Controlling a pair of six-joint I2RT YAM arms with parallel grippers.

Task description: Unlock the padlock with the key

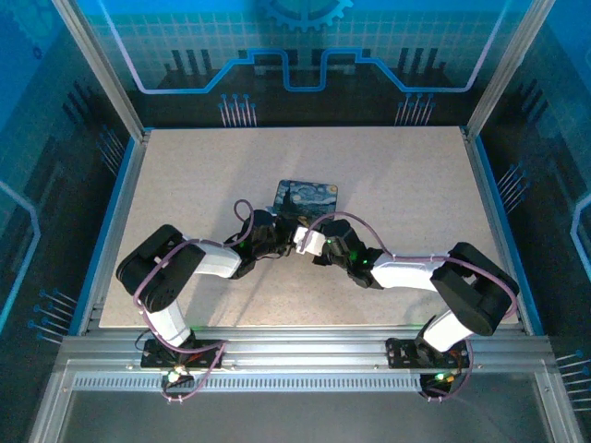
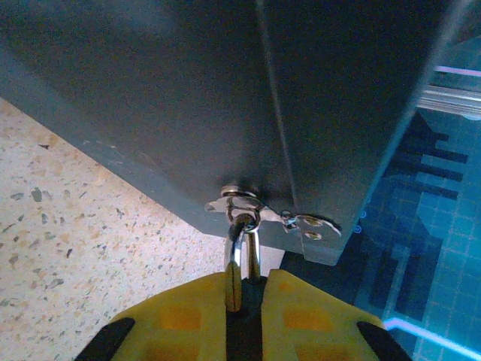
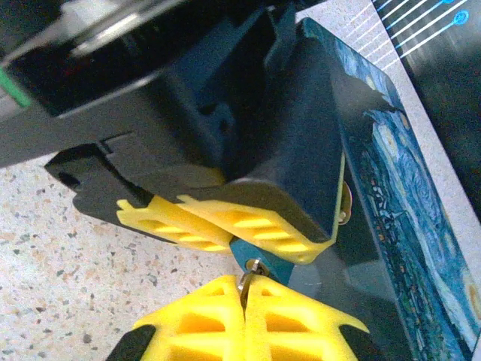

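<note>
The padlock's silvery shackle [image 2: 243, 252] hangs through the metal hasp [image 2: 242, 201] of the swirl-printed box [image 1: 307, 196]. My left gripper [image 2: 244, 284] is shut on the padlock, and its yellow fingers hide the body in the left wrist view. In the right wrist view the left gripper's fingers [image 3: 248, 226] clamp the bluish padlock body [image 3: 275, 264] from above. My right gripper [image 3: 245, 292] is shut on the thin key [image 3: 246, 282], whose tip sits at the keyhole in the padlock's bottom face. Both grippers meet just in front of the box in the top view [image 1: 297, 242].
The box [image 3: 406, 188] lies mid-table on the speckled tabletop [image 1: 397, 185], its dark side wall [image 2: 188, 90] close above the left gripper. Metal frame posts and blue walls ring the table. Free surface lies left, right and behind the box.
</note>
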